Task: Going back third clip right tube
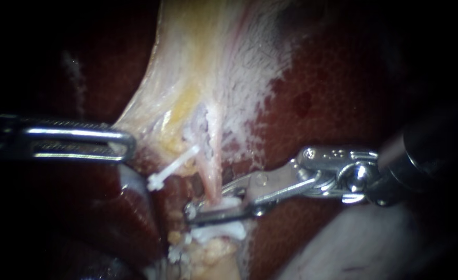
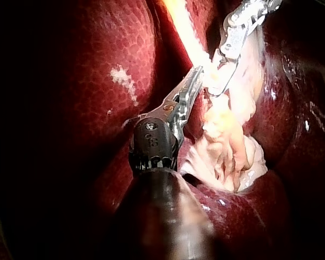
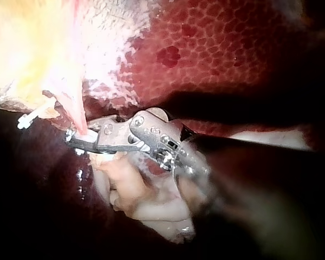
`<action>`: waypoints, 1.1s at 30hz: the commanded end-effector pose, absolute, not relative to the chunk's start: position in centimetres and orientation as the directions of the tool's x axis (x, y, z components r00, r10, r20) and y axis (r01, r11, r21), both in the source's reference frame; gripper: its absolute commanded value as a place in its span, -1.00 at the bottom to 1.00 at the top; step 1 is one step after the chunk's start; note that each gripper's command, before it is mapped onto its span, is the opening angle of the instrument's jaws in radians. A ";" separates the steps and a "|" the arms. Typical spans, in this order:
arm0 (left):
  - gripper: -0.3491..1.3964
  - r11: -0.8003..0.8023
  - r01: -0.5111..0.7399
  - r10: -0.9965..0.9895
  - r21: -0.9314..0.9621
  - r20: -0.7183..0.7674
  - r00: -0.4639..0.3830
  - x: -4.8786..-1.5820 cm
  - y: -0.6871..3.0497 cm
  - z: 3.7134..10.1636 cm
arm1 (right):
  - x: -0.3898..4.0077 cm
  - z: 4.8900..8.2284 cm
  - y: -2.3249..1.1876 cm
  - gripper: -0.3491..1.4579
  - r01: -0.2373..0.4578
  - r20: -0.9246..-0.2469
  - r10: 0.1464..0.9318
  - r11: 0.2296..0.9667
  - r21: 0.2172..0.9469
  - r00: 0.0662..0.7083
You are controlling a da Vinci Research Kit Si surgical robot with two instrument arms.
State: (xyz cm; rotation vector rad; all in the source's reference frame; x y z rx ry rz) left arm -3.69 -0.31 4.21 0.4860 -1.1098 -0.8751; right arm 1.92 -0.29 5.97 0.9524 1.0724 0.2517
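1. Two instruments work here. The nearer one, the right instrument (image 1: 206, 204), lies across the dark red liver (image 1: 337, 93). Its jaws stand a narrow gap apart and hold a loaded clip.
2. In that gap lies this flat white clip (image 1: 223, 203). It straddles the right tube (image 1: 210, 168), a pale pink strand that runs down into the jaws.
3. Just under the lower jaw, a lower clip (image 1: 219, 232) crosses the same pale tissue.
4. Past the jaw tips and apart from them, a slanted clip (image 1: 172, 170) sits on tissue beside the tube.
5. Farther off, the left instrument (image 1: 128, 144) has its jaws closed on the edge of the gallbladder (image 1: 197, 62). The gallbladder wall stretches taut away from them.
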 end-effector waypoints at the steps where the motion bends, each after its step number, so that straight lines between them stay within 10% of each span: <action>1: -1.00 0.585 0.361 -0.807 0.726 0.564 0.174 -3.69 -0.31 4.22 | 1.93 5.97 -0.28 -1.00 0.254 -0.631 0.599 0.595 0.763 0.493; 10: -1.00 0.586 0.358 -0.807 0.727 0.564 0.175 -3.69 -0.31 4.21 | 1.96 5.97 -0.28 -0.19 0.224 -0.687 0.602 0.663 0.714 0.407; 33: -1.00 0.586 0.355 -0.807 0.728 0.564 0.176 -3.69 -0.32 4.20 | 1.48 5.86 0.11 0.05 0.155 -0.820 0.480 0.826 0.542 0.311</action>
